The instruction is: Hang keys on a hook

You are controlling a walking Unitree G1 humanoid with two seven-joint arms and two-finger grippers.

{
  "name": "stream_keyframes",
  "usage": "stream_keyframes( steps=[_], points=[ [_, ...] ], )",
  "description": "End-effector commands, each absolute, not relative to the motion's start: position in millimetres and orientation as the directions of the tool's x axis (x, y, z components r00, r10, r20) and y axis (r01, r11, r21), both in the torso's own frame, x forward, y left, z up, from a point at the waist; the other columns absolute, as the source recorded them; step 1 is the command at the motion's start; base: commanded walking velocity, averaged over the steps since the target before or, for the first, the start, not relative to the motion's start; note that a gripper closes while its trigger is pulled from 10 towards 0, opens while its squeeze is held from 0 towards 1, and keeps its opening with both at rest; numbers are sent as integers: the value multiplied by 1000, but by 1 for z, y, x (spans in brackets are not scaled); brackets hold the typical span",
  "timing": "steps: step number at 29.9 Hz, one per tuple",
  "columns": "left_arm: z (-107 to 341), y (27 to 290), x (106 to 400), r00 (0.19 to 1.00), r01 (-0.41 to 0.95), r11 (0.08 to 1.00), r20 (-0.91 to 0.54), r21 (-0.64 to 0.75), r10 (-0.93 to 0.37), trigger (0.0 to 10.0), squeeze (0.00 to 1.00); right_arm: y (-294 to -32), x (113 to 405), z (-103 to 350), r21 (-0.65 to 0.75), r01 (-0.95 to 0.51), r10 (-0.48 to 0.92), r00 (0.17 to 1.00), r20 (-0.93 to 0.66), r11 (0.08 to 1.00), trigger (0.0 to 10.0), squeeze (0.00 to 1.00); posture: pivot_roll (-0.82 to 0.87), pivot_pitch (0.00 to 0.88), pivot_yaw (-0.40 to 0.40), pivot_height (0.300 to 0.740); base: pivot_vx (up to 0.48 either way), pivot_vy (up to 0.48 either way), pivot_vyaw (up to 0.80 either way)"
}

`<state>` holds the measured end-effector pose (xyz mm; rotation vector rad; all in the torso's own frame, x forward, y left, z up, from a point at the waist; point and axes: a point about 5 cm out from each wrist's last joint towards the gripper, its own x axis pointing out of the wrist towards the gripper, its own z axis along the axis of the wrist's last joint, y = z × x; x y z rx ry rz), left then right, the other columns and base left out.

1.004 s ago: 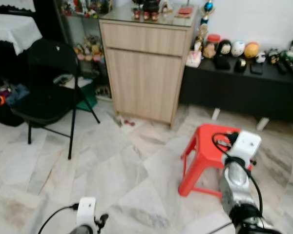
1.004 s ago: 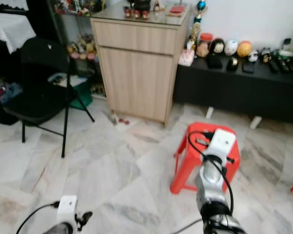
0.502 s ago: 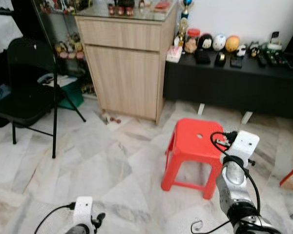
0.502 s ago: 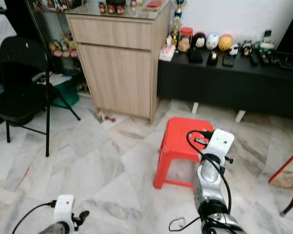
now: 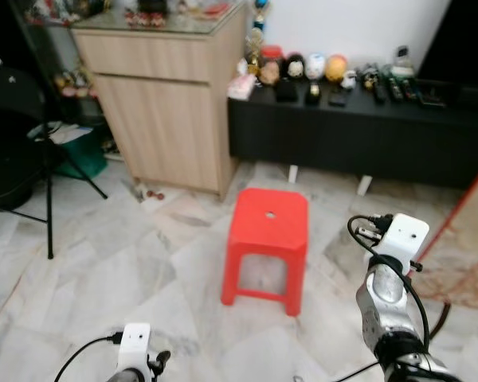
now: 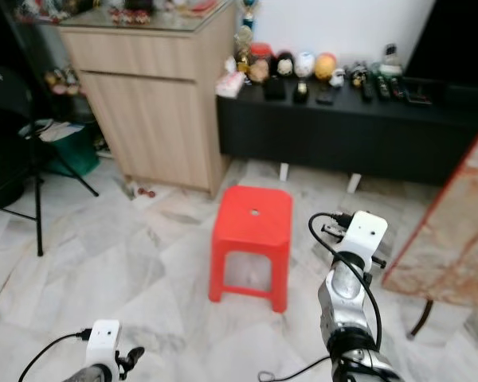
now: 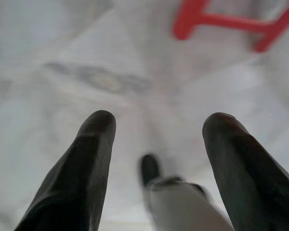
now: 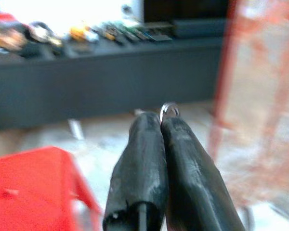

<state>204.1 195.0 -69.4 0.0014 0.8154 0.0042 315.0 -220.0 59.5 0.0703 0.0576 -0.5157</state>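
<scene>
Carrying keys thru a room w/ a wooden cabinet (image 5: 163, 95), black low surface (image 5: 358, 135) & red stool (image 5: 267, 247); no hook seen yet, so keep scanning walls. Right tool (image 8: 163, 126) pressed together, pinching a key ring (image 8: 169, 109) at its tips; hold arm steady. Left tool (image 7: 156, 130) spread, idle.

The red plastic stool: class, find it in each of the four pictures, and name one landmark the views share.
Left eye view: red stool at centre, on the marble floor.
Right eye view: centre, slightly left.
Left wrist view: its legs at the top edge, beyond the open left gripper.
Right wrist view: lower left corner, beside the shut right gripper.
Shared landmark: the marble floor.
</scene>
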Motion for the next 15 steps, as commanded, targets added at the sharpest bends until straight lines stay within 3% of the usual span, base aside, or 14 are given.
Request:
stream_keyframes(
  steps=[1, 7, 12, 15],
  points=[
    [-70, 203, 200, 674, -10, 1000, -738, 21, 22, 10000, 0, -210, 324, 69, 77, 472, -469, 881, -52, 878, 10000, 0, 26, 0, -9, 740, 0, -405, 0],
    [-71, 207, 199, 671, -19, 999, -741, 25, 32, 10000, 0, -211, 324, 68, 71, 483, -480, 875, -64, 873, 10000, 0, 21, 0, -8, 740, 0, -404, 0],
    [-71, 208, 197, 665, -17, 999, -746, 29, 33, 10000, 0, -211, 321, 66, 77, 491, -487, 871, -65, 868, 10000, 0, 15, 0, 2, 740, 0, -397, -765],
    [-72, 208, 197, 664, -13, 999, -748, 29, 31, 10000, 0, -211, 320, 65, 76, 496, -492, 868, -61, 865, 10000, 0, 9, 0, 4, 740, 0, -394, 0]
  ],
)
